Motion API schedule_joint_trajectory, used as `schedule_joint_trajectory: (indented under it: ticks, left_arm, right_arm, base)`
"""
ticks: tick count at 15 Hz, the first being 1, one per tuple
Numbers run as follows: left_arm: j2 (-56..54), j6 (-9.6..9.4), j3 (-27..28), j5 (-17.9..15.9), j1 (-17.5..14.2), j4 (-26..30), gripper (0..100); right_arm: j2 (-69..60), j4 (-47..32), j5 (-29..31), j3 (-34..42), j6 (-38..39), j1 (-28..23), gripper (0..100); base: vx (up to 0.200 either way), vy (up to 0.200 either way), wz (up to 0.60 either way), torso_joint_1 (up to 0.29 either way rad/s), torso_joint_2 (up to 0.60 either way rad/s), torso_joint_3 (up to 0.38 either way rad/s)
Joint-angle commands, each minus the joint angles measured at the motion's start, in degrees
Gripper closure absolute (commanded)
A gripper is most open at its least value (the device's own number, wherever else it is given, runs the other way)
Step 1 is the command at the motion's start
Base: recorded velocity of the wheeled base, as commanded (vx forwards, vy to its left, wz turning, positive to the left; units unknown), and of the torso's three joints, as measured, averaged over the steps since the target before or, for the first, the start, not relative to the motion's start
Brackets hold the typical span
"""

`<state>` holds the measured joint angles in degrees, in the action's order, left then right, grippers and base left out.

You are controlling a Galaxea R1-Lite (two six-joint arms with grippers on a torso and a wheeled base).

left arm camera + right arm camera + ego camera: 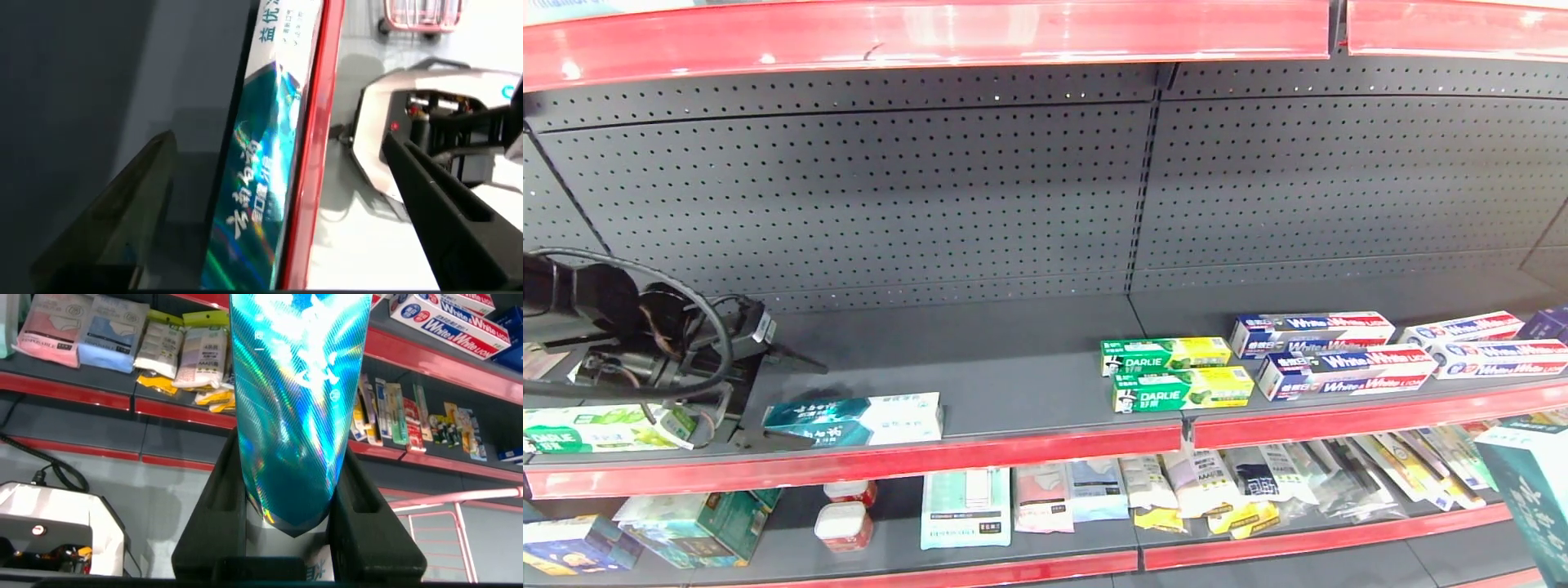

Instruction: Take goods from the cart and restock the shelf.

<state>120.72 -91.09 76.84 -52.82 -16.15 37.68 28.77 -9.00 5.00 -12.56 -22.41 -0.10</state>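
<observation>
A teal toothpaste box (854, 418) is seen lying flat on the shelf (1013, 359), lengthwise against the red front lip (931, 459). The left gripper (788, 404) is placed at the box's left end with its fingers spread wide. In the left wrist view one finger (122, 220) is set on the shelf side of the box (257, 188) and the other (441, 204) out past the lip. Whether either finger touches the box cannot be made out. The lower finger is in plain view in front of the box's end in the head view.

A held teal box (294, 400) is clamped upright between the closed fingers of the right gripper (292, 457). Its upper end is cut off in the right wrist view. In the head view only part of this box (1523, 490) is shown, at the lower right corner.

Further right on the shelf, two green boxes (1176, 371) and a group of blue-and-white boxes (1339, 359) are laid near the lip. A green box (596, 429) at the far left is partly covered by the arm's cables. Hanging packets (1176, 482) are ranged on the shelf below. A pink wire basket (421, 15) is cut off by the left wrist view's edge.
</observation>
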Motion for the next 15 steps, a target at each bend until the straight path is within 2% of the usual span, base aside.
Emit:
schedule_joint_trajectory:
  ticks: [1,2,4,5,6,7,9,11,13,15]
  left_arm:
    - [-2.51,-0.93,-2.39,-1.93,-1.07,-0.15,0]
    - [-2.86,-2.43,-3.54,-2.99,-1.34,-0.06,0]
    - [-2.86,-6.65,-5.29,-5.01,-2.3,0.02,0]
    - [-2.86,-9.2,-6.44,-5.98,-3.01,0.11,0]
    - [-3.39,-13.68,-8.02,-6.94,-4.59,0.29,0]
    - [-4.18,-15.96,-9.34,-7.12,-5.64,0.73,0]
    - [-6.03,-18.51,-10.74,-7.91,-6.61,2.48,0]
    - [-7.26,-20.27,-11.36,-8.0,-6.79,3.98,0]
    - [-8.84,-20.97,-11.71,-8.0,-6.79,4.15,0]
    - [-11.65,-20.88,-11.62,-8.0,-6.79,4.15,0]
  right_arm:
    - [0.15,0.12,-0.08,0.25,-0.01,0.1,100]
    - [0.06,0.12,-0.16,0.43,-0.01,0.19,100]
    - [-0.64,0.12,-0.16,0.95,-0.01,0.19,100]
    - [-0.82,0.12,-0.16,0.95,-0.01,0.19,100]
    - [-0.64,0.21,-0.16,0.87,0.17,0.1,100]
    - [-0.38,0.38,-0.25,0.87,0.17,0.1,100]
    - [-0.21,0.38,-0.25,0.95,0.17,0.1,100]
    - [-0.12,0.3,-0.43,1.04,0.08,0.19,100]
    - [-0.12,0.21,-0.43,1.04,0.17,0.19,100]
    - [-0.29,0.21,-0.43,1.13,0.17,0.19,100]
  base:
    - [0.0,0.0,0.0,0.0,0.0,0.0]
    - [0.0,0.0,0.0,0.0,0.0,0.0]
    - [0.0,0.0,0.0,0.0,0.0,0.0]
    - [0.0,0.0,0.0,0.0,0.0,0.0]
    - [0.0,0.0,0.0,0.0,0.0,0.0]
    - [0.0,0.0,0.0,0.0,0.0,0.0]
    - [0.0,0.0,0.0,0.0,0.0,0.0]
    - [0.0,0.0,0.0,0.0,0.0,0.0]
    - [0.0,0.0,0.0,0.0,0.0,0.0]
    - [0.0,0.0,0.0,0.0,0.0,0.0]
